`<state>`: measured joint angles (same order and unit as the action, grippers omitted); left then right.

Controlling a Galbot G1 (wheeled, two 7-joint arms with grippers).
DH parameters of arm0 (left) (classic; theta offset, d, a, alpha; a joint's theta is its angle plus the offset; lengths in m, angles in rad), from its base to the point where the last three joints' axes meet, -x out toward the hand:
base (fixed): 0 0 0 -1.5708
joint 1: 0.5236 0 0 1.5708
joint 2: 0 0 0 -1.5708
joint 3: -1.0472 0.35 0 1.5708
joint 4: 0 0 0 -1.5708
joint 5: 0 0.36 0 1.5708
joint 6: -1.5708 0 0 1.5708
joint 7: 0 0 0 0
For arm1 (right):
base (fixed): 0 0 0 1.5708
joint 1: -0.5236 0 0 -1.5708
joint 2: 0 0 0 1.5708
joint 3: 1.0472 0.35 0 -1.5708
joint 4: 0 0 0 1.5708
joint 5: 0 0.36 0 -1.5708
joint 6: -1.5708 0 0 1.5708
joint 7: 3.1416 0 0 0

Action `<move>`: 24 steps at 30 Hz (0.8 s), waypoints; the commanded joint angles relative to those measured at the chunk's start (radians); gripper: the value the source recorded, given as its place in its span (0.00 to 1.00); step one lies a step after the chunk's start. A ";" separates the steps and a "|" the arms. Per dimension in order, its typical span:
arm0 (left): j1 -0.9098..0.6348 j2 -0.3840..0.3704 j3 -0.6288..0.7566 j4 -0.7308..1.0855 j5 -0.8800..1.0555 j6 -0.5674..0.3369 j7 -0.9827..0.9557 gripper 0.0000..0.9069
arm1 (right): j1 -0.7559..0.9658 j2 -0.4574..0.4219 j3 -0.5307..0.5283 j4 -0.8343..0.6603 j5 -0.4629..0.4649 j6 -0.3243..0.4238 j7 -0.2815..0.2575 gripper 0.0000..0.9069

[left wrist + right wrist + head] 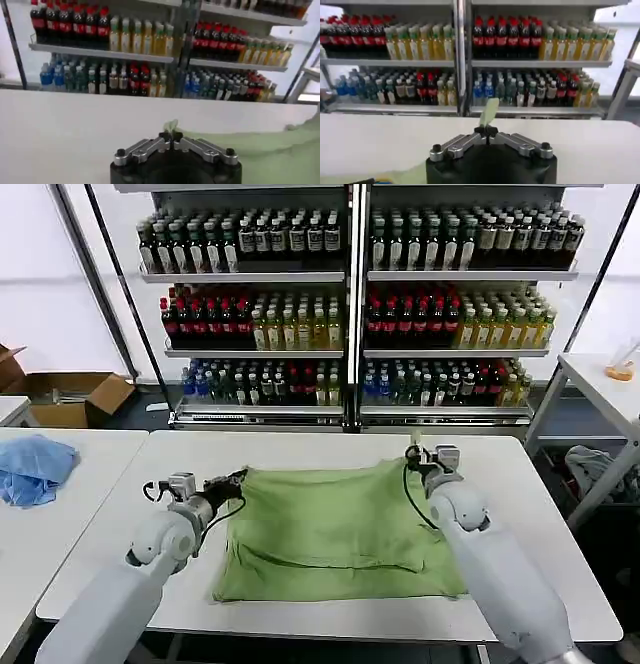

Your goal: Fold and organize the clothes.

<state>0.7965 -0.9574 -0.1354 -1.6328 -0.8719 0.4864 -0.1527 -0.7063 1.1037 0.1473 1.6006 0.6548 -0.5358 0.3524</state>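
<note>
Both my grippers are pinching the green shirt (335, 534) on the white bench (540, 564).
My left gripper (238, 477) is clamping its far-left corner; my right gripper (413, 452) is clamping its far-right corner, jaws pressed together on fabric.

One green shirt (335, 534), two grippers (243, 476).

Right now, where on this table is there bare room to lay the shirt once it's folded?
Bare table: the far strip between the green shirt and the shelves, and the right end. The left end effector and right end effector, each pinching a far shirt corner, flank the middle.
</note>
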 commanded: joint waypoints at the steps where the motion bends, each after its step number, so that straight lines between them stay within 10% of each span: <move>1: 0.158 0.061 -0.049 -0.220 -0.012 0.012 0.005 0.07 | -0.339 -0.117 0.140 0.395 0.004 -0.029 -0.002 0.00; 24: 0.320 0.067 -0.100 -0.202 0.098 0.022 0.019 0.07 | -0.483 -0.056 0.183 0.350 0.007 -0.043 0.057 0.00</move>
<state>1.0689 -0.8942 -0.2310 -1.8503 -0.8241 0.5060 -0.1379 -1.1261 1.0288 0.3116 1.9580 0.6672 -0.5743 0.3854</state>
